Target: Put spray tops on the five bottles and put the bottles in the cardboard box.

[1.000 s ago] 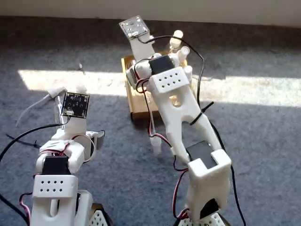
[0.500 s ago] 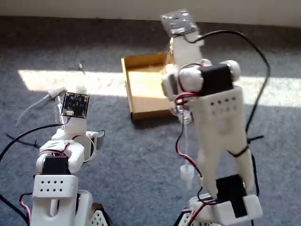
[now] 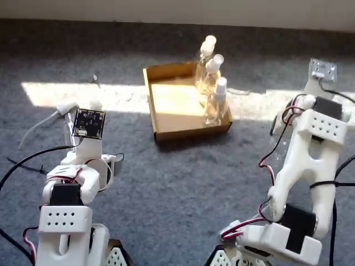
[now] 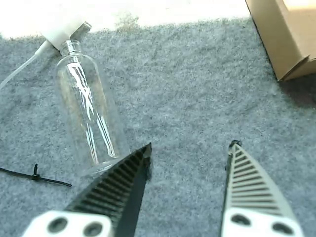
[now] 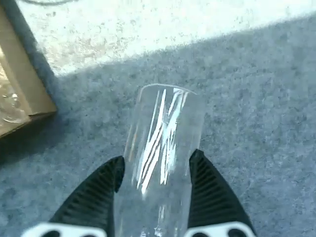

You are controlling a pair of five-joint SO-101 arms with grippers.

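Bottles [image 3: 209, 77], three of them capped, stand in the cardboard box [image 3: 188, 132] in the high view. Left wrist view: the left gripper [image 4: 190, 147] hangs spread beside an uncapped bottle [image 4: 91, 118], with a spray top [image 4: 64, 34] on the surface beyond. Right wrist view: the right gripper [image 5: 158, 160] pinches a clear bottle [image 5: 165, 123]; it is best kept firm and clear of the standing three

The floor is a grey carpet [image 3: 166, 183] with a rough, fuzzy top. It covers almost all of the high view. A pale wall [image 3: 83, 10] runs in a thin strip along the top edge. A bright band of sunlight [image 3: 50, 94] lies across the carpet, from the left side to the right side, in the upper half of the frame. The carpet above and below the band is in shade and looks darker.
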